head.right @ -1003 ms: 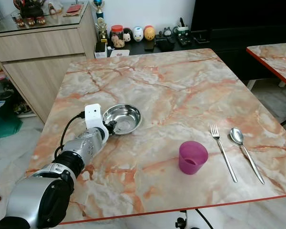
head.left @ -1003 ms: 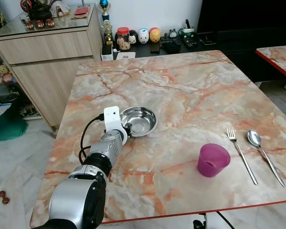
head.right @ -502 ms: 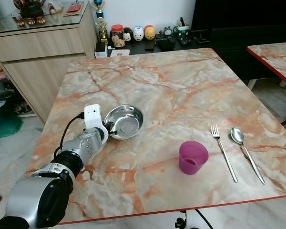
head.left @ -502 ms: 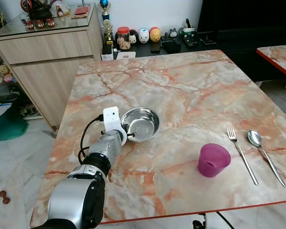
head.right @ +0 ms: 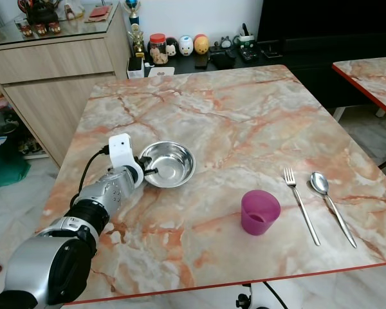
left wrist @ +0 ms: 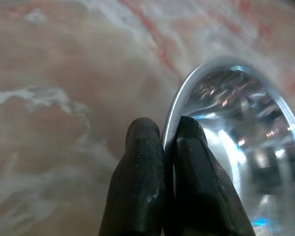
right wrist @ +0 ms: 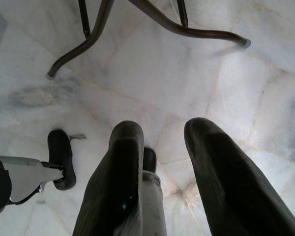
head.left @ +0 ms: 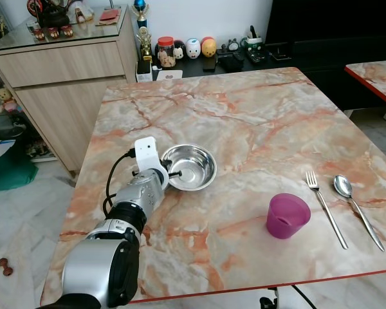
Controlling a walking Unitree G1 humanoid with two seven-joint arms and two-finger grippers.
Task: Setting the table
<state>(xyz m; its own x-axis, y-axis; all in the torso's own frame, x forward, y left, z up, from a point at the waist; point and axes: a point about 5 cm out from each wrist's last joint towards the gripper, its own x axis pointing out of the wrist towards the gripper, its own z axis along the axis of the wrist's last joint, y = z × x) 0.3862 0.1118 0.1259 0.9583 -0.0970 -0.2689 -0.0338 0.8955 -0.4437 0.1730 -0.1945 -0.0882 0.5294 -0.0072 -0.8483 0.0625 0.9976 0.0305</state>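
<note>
A shiny steel bowl (head.left: 192, 166) rests on the marble table (head.left: 257, 122), left of centre. My left gripper (head.left: 170, 174) is shut on the bowl's near-left rim; the left wrist view shows both black fingers (left wrist: 142, 162) pinching the thin rim of the bowl (left wrist: 236, 142). A purple cup (head.left: 287, 215) stands upright toward the front right. Beyond it to the right lie a fork (head.left: 325, 208) and a spoon (head.left: 354, 199), side by side. My right gripper (right wrist: 162, 147) hangs open beside the table over the pale floor.
A wooden sideboard (head.left: 64, 71) stands past the table's far left corner. Jars and small figurines (head.left: 186, 50) sit on a dark low shelf behind the table. A second marble table (head.left: 376, 77) shows at the far right. Metal table legs (right wrist: 137, 24) cross the floor below.
My left gripper has let the tilted bowl level out a little, in about the same place on the table. The cup, fork and spoon have stayed put.
</note>
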